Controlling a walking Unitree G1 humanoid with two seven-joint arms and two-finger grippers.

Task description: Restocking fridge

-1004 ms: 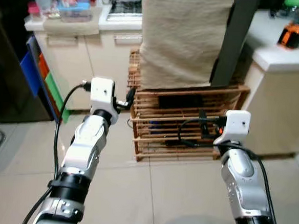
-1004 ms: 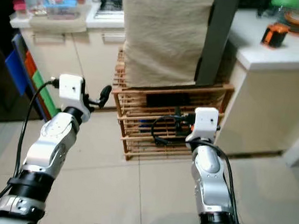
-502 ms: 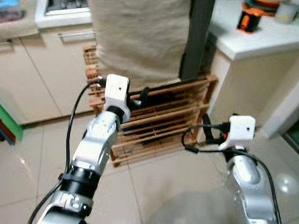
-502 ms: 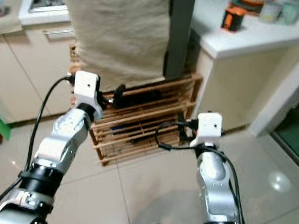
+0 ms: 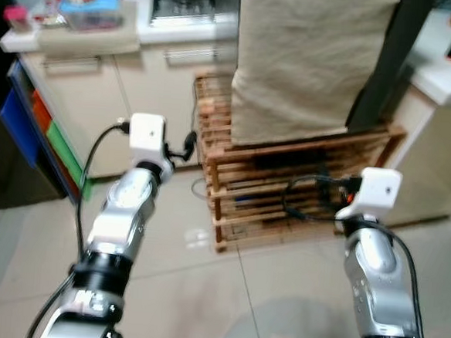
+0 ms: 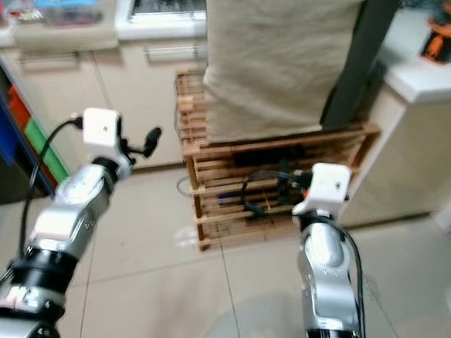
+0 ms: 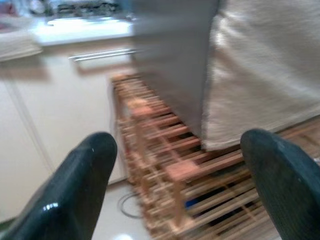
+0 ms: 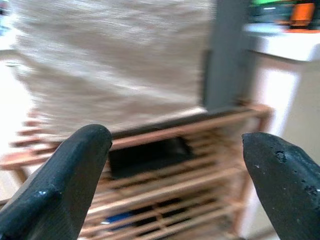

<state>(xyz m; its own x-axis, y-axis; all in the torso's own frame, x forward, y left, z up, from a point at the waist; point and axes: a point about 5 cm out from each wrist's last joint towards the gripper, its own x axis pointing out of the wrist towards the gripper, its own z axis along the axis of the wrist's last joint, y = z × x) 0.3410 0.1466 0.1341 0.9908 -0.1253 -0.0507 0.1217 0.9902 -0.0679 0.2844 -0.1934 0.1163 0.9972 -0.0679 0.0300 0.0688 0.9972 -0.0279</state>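
We cannot make out a fridge or any stock, so restocking looks barely begun. Our left gripper (image 7: pixel 175 185) and right gripper (image 8: pixel 175 185) are spread wide, holding nothing, facing a wooden rack (image 5: pixel 302 182) under a beige cloth (image 5: pixel 310 59).

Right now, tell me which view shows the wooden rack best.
Left eye view: the whole rack shows, slats a bit blurred, cloth draped above. Right eye view matches it. Both wrist views catch blurred parts between the fingers.
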